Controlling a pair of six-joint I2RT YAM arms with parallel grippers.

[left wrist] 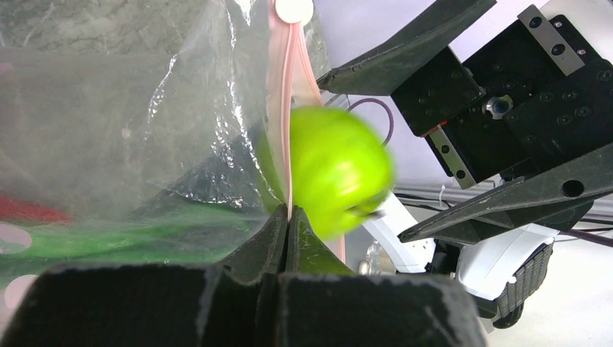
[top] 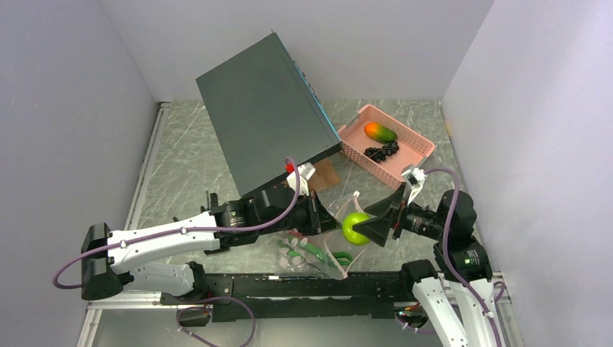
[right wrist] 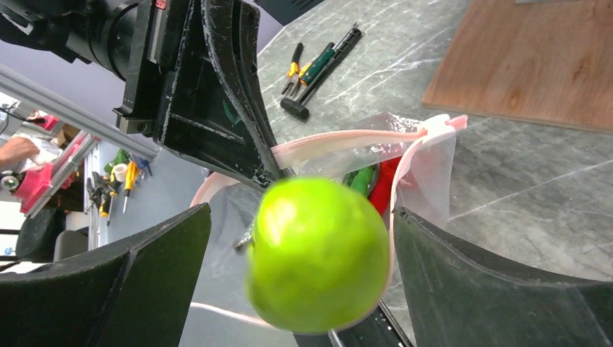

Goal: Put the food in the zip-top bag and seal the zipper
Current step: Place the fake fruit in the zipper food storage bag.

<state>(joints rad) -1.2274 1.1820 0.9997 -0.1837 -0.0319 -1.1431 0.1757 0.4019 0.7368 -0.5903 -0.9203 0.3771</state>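
Observation:
My left gripper [left wrist: 288,220] is shut on the pale pink zipper strip [left wrist: 285,87] and holds up the clear zip-top bag [left wrist: 108,130] by one side of its mouth. Long green pods [left wrist: 108,238] and a red piece [left wrist: 29,211] lie inside the bag. The lime-green round fruit [right wrist: 318,253] is motion-blurred at the bag's mouth, between the spread fingers [right wrist: 491,296] of my right gripper [right wrist: 300,246], with gaps on both sides. In the top view the fruit [top: 355,227] sits just off the right gripper [top: 372,224], beside the left gripper [top: 329,217].
A pink perforated basket [top: 423,148] at the back right holds the orange-green mango [top: 380,131] and black grapes [top: 381,151]. A big dark grey box [top: 264,112] leans over the table's middle. Hand tools [right wrist: 318,69] and a wooden board [right wrist: 535,65] lie beyond the bag.

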